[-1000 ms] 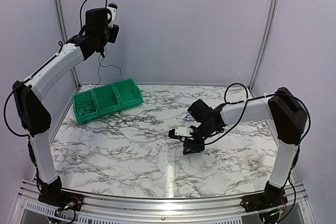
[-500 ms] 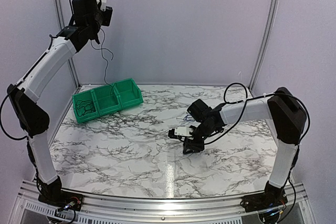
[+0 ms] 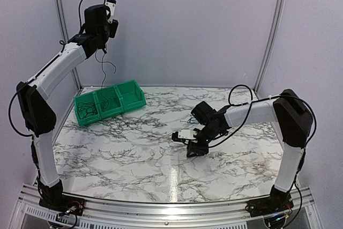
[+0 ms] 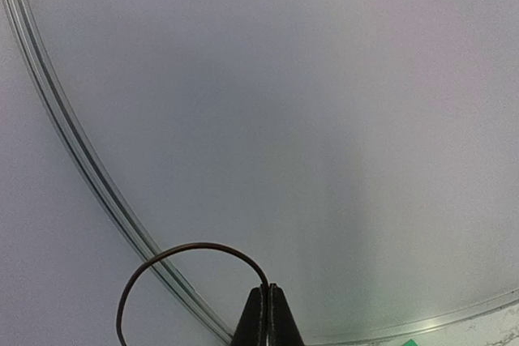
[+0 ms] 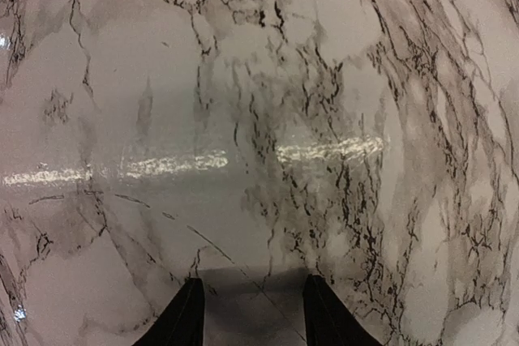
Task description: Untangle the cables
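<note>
Cut off, left wrist view: we see only the tips of the left gripper point(image 4: 268, 291). The held cable point(image 4: 174, 250) arcs up from them and leaves at the bottom edge, so its ends are out of frame.
Cut off, right wrist view: of the right gripper point(image 5: 253, 313) only two dark fingers point(image 5: 188, 318) show at the lower edge.
Hard to make out: a small dark-blue wire loop point(image 3: 189, 118) lies on the table point(image 3: 123, 148) beside the right arm. We cannot count its strands.
Left gripper state: tips pressed together, pinching the held cable, raised high near the back wall point(image 3: 187, 25).
Right gripper state: fingers spread, low over the table. We cannot tell whether they touch it.
Cable position: it hangs from the left gripper, with its lower end over the green bin point(image 3: 132, 96). We cannot tell whether it touches.
Bin: plastic, three compartments, with a dark tangle point(image 3: 86, 112) in the leftmost.
Textures: the cable is thin, wiry and kinked. The table is glossy white marble pattern with black veins. The wall is matte pale lilac.
</note>
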Robot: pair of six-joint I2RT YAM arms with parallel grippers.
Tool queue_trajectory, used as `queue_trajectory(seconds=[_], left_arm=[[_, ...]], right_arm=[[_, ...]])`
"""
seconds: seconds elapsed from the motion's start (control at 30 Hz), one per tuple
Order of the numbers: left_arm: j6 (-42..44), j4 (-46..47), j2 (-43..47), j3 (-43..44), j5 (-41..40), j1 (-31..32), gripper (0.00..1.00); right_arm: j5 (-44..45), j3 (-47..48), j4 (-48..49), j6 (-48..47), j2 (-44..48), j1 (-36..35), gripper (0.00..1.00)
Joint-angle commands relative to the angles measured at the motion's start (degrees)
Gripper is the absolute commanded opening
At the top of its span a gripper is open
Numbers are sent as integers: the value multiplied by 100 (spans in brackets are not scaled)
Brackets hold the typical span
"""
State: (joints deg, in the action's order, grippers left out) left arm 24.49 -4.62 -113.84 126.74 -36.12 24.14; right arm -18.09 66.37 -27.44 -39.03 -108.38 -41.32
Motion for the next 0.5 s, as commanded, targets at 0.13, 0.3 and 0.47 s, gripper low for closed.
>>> queue_trajectory(seconds=[0.13,0.3,0.47], left_arm=[[-491,172,441,-1243,-90,-134,0],[-1067,246,754,-2419,152,-145,0],[-1515,409,889,-3271,425,-151,0]], right_arm=[[158,52,-16,-24,-128,39,43],[174,34,-15,-44,-161,41,42],[165,42,-29,-45,-230,45,42]])
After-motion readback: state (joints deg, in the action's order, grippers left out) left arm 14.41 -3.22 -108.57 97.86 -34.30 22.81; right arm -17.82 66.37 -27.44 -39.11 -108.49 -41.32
